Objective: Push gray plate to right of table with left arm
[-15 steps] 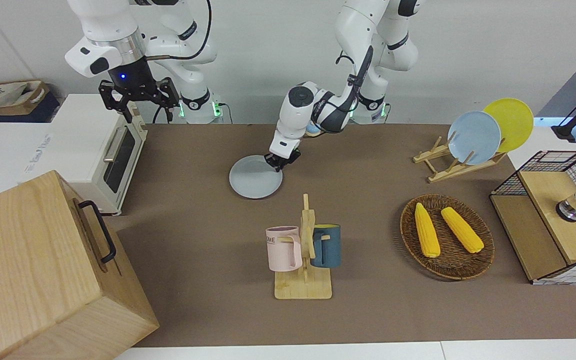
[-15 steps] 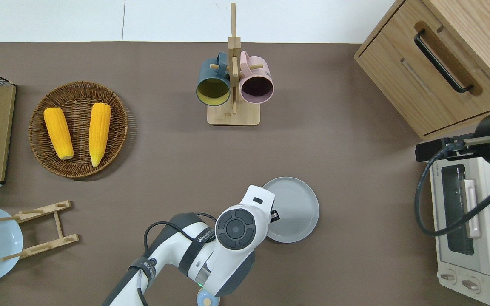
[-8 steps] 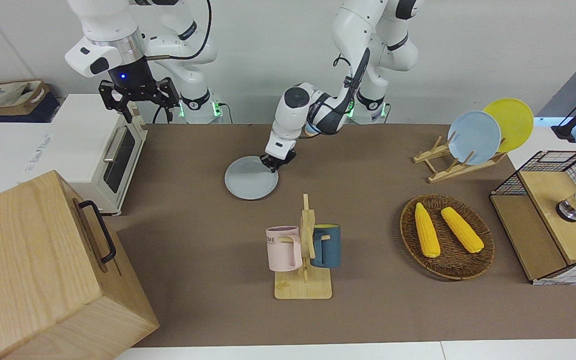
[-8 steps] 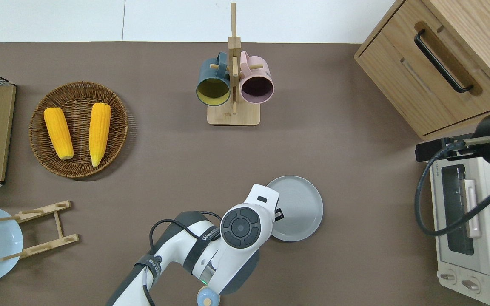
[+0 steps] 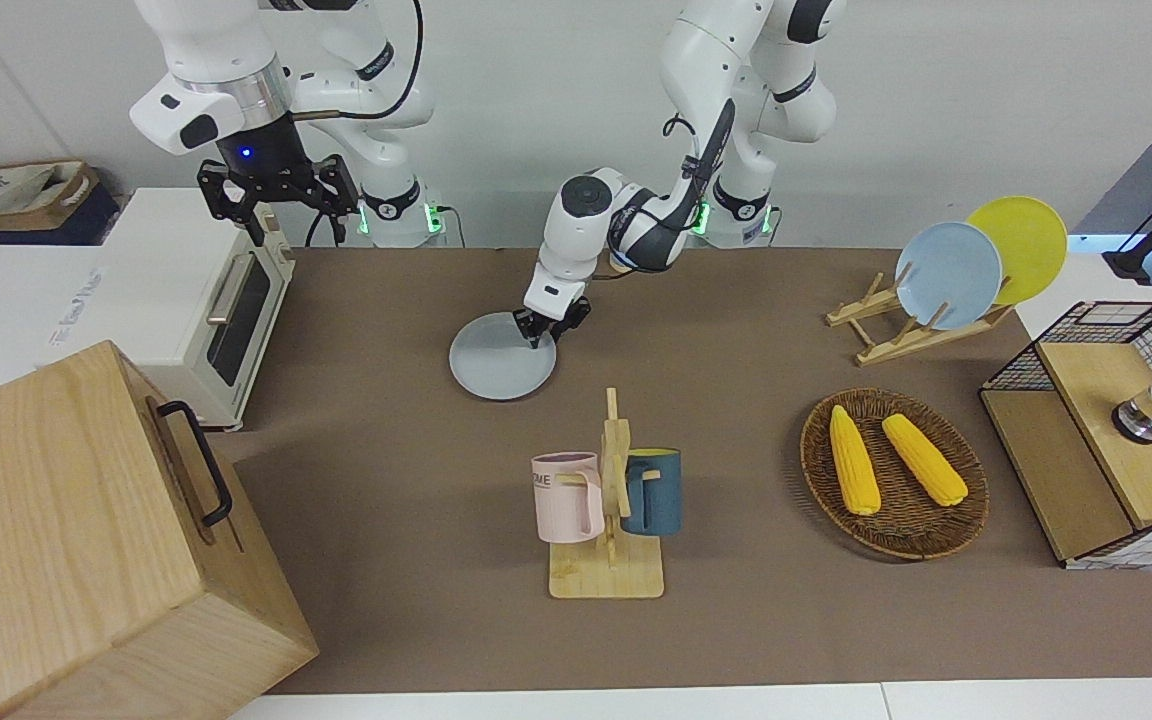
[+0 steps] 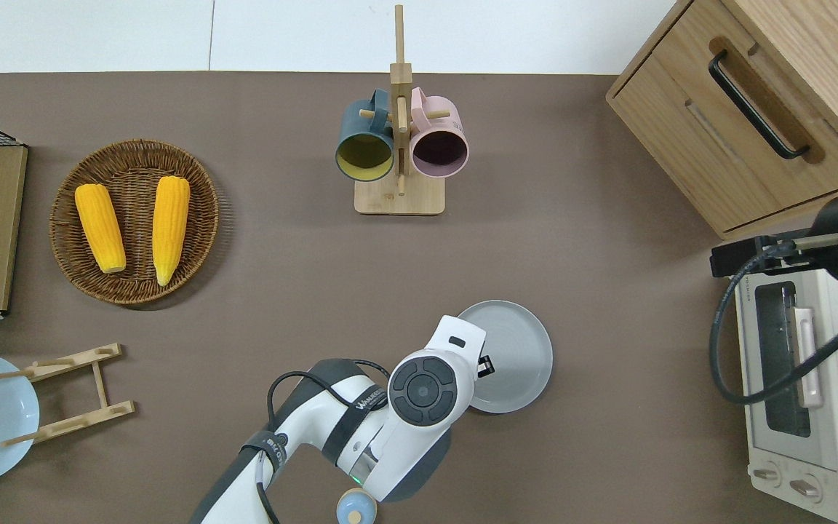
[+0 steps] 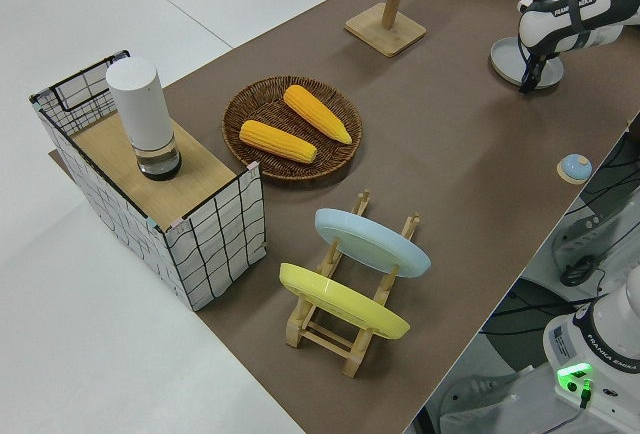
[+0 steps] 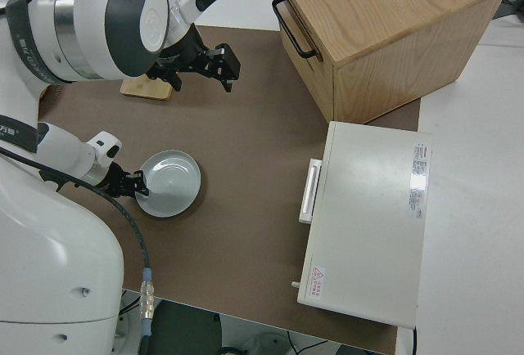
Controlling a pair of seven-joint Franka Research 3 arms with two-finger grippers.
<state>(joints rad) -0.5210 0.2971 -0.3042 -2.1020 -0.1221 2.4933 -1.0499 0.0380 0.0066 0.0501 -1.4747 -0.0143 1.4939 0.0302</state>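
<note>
The gray plate (image 5: 496,362) (image 6: 517,349) lies flat on the brown table (image 5: 736,330), about midway along it and nearer to the robots than the mug rack. My left gripper (image 5: 542,334) (image 6: 484,365) is low at the plate's rim, on the edge toward the left arm's end of the table, and touches it. The same contact shows in the right side view, left gripper (image 8: 131,183) against the plate (image 8: 172,181). The left arm's wrist hides part of that rim from overhead. My right gripper (image 5: 281,215) is parked and open.
A mug rack (image 5: 606,520) with two mugs stands farther from the robots than the plate. A toaster oven (image 5: 206,300) and a wooden cabinet (image 5: 86,540) fill the right arm's end. A corn basket (image 5: 893,472), a plate rack (image 5: 911,325) and a wire box (image 5: 1106,430) sit toward the left arm's end.
The plate has slid a short way toward the right arm's end of the table with the left gripper against its rim. The right arm has not moved.
</note>
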